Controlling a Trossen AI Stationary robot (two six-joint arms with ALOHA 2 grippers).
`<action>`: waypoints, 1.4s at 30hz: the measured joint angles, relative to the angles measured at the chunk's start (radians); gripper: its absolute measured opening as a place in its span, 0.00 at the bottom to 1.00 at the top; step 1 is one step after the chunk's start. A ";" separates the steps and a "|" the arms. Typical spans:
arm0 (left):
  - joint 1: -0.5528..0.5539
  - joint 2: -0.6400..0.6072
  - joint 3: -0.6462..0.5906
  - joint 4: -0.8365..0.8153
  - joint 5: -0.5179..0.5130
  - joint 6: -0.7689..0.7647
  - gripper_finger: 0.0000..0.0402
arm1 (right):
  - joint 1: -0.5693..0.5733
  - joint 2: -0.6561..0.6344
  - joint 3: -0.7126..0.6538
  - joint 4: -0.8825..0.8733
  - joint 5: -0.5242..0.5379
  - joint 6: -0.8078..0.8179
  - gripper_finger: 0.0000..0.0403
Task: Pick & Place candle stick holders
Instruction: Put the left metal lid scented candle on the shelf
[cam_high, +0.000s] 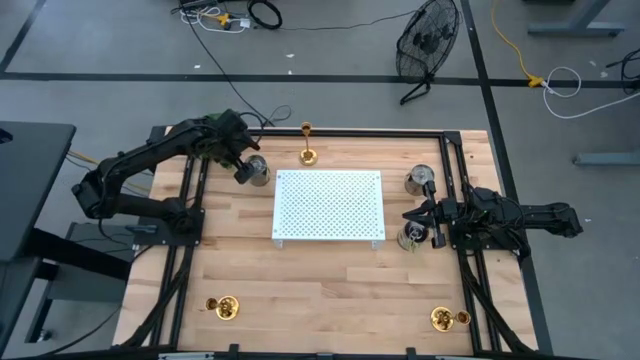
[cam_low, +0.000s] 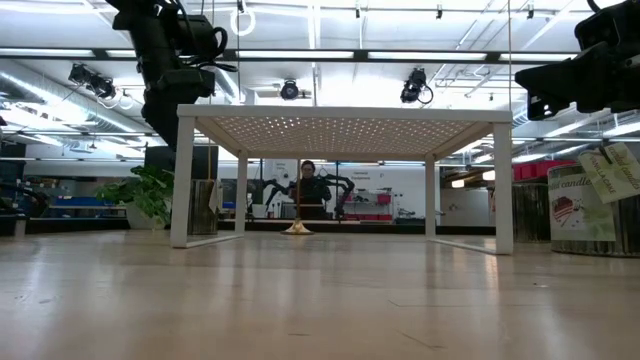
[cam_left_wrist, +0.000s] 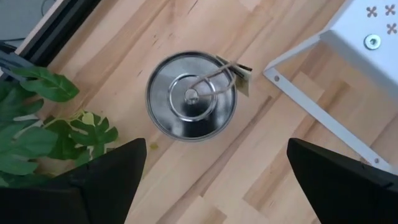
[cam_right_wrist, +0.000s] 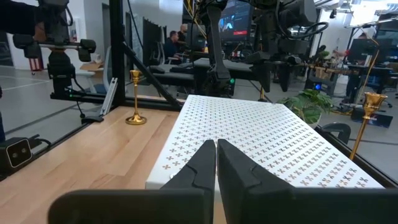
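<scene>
One gold candle stick holder (cam_high: 308, 146) with a slim stem stands on its round base at the table's far edge; it also shows in the low view (cam_low: 298, 224). A second holder (cam_high: 226, 306) stands at the near left and looks tall and slim in the right wrist view (cam_right_wrist: 135, 99). A third holder (cam_high: 443, 318) stands at the near right. My left gripper (cam_high: 244, 170) is open and empty, hovering over a silver lidded tin (cam_left_wrist: 191, 96). My right gripper (cam_right_wrist: 216, 163) is shut and empty at the table's right, pointing toward the white stand.
A white perforated stand (cam_high: 328, 205) on four legs fills the table's middle. Two more silver tins (cam_high: 421, 180) (cam_high: 410, 237) stand beside my right gripper. Black frame rails (cam_high: 190, 200) run along the table's left and right sides. A plant (cam_left_wrist: 43, 118) is on the table in the far left corner.
</scene>
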 joint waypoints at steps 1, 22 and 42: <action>0.000 0.000 0.000 0.001 0.000 0.000 0.99 | 0.000 0.000 0.000 0.000 0.000 0.000 0.05; 0.002 0.177 0.195 -0.129 -0.030 0.115 0.99 | 0.000 0.000 0.000 0.000 0.000 0.000 0.05; -0.017 0.262 0.197 -0.133 -0.125 0.513 0.99 | 0.000 0.000 0.000 0.000 0.000 0.000 0.05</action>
